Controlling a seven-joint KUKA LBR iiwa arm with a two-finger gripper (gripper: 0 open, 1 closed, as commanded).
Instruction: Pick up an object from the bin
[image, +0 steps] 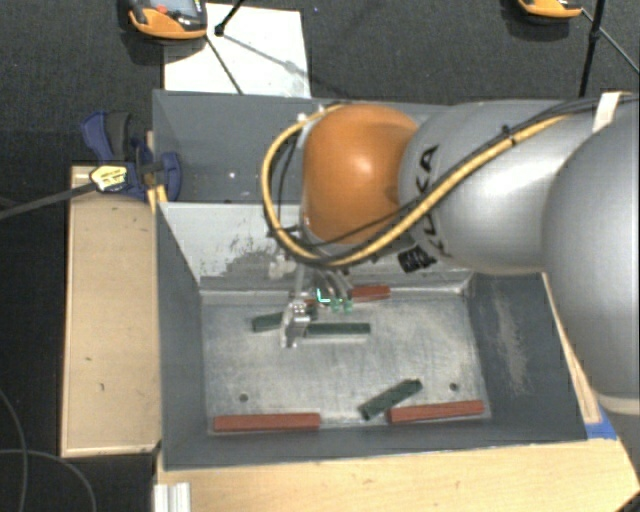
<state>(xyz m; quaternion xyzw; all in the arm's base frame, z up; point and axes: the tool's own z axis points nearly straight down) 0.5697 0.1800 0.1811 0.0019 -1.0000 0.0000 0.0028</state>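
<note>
**Gripper sitting low over a dark green strip in the middle of the bin**

In the camera view I am watching the arm reaching in from the right, its orange cover (355, 170) hanging over the far half of the grey bin (183, 340). The gripper (294, 328) is sitting low, just left of the bin's middle. I am not able to tell whether it is released or clenched, and I am not seeing anything clearly gripped in it.

The thing nearest to it is a dark green strip (340, 328), lying flat on the floor. Its long axis is running left to right, and its left end is meeting the gripper while the rest is stretching away to the right. A shorter dark green piece (266, 322) is poking out on the gripper's left, nearly in line. I cannot tell whether it is a separate thing or the same strip carrying on beneath the gripper.

I am judging that the coming move depends on this line-up. If it is one strip, the gripper is already standing across it, left of its midpoint.

The other things are lying well apart from the gripper, except the first, which is close behind it:
- a small red-brown bar (371, 293) against the far wall
- a tilted dark green bar (390, 399) towards the near right
- a red-brown bar (437, 410) just beside that
- a long red-brown bar (266, 423) along the near left
</note>
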